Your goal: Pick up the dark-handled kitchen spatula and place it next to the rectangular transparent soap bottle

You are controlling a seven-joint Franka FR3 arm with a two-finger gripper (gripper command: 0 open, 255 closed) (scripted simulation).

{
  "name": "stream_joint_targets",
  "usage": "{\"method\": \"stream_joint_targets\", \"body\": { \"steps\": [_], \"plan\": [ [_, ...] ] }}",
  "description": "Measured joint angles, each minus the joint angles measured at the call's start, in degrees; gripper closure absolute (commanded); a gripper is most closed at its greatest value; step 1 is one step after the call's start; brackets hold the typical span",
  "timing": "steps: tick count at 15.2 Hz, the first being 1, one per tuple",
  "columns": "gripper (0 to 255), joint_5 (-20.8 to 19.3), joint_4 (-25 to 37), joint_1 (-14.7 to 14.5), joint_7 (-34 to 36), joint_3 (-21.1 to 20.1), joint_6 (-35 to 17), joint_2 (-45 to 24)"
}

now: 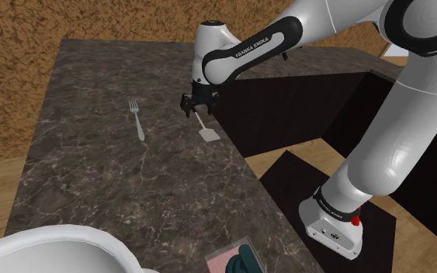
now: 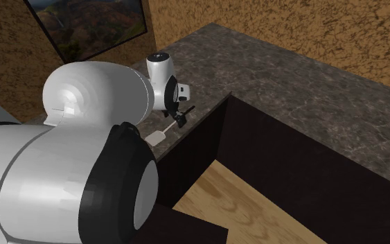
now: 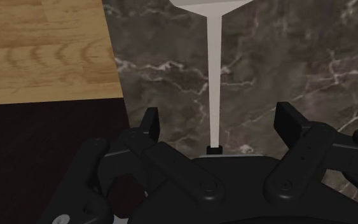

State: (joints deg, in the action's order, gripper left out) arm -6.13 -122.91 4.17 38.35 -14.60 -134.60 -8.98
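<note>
end effector wide open over the spatula (fingers clear of its shaft) near the counter edge

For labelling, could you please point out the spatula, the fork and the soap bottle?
spatula (image 1: 209,134), shoulder view, its pale blade.
fork (image 1: 138,124), shoulder view, its handle.
soap bottle (image 1: 221,262), shoulder view, its body.

The countertop is marbled dark brown with pale veins. The spatula between the jaws is coloured pale grey, its handle end black. The gripper is rendered all black. Beside the jaws, the floor is grained light brown.
</note>
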Motion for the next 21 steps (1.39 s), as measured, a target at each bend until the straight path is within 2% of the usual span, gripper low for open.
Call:
{"method": "stream_joint_targets", "body": {
  "steps": [1,2,12,21],
  "plan": [
    [0,0.0,0.0,0.0,0.0,0.0,0.0,0.0],
    [255,0.0,0.0,0.0,0.0,0.0,0.0,0.0],
    [255,0.0,0.0,0.0,0.0,0.0,-0.01,0.01],
    [255,1.62,2.25,0.27,-1.34,-0.25,5.61,3.56]
  ]
}}
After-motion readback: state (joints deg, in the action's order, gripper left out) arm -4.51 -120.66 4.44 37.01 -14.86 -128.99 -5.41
